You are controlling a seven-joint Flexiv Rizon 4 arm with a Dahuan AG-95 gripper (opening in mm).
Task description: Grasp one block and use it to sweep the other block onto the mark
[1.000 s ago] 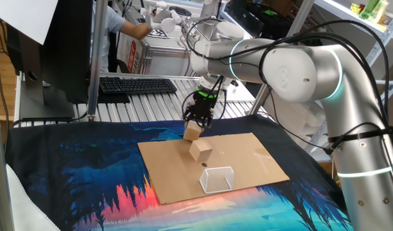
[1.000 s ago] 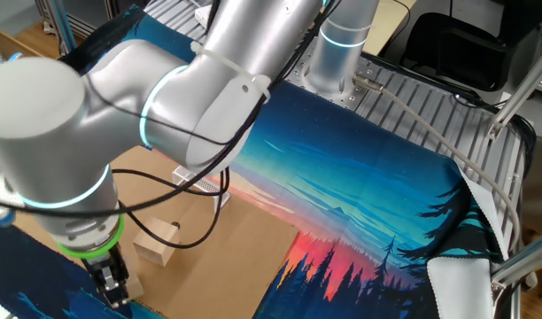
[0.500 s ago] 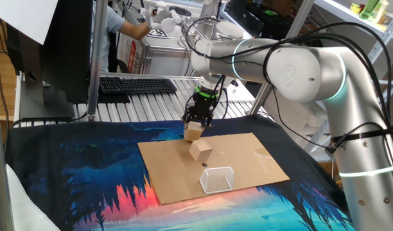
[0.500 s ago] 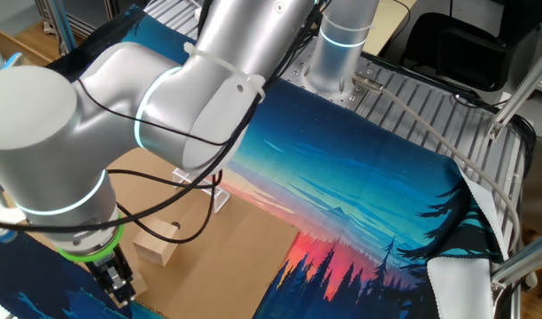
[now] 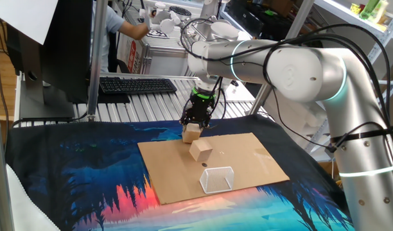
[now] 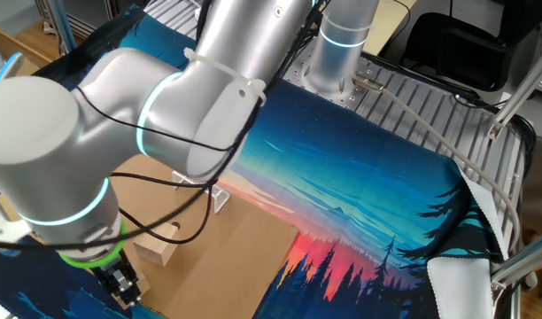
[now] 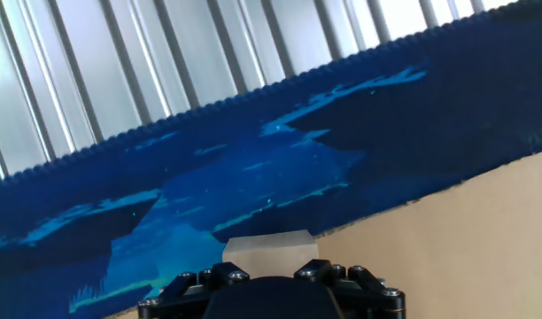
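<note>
The clear box [image 5: 217, 179] looks empty — hard to be sure. It stands on the cardboard sheet [image 5: 248, 157] over a blue patterned cloth [image 5: 74, 173]. The gripper [image 5: 195, 124] pinches one block [image 5: 192, 133] at the sheet's far edge; the other block [image 5: 200, 151] lies just beside it, the mark [image 5: 205, 165] between it and the box.

No text, label, brand or number can be read on anything in these three views.

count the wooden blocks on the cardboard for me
2: one block in the gripper at the cardboard's far edge, the other block just nearer the camera. None seem hidden.
</note>
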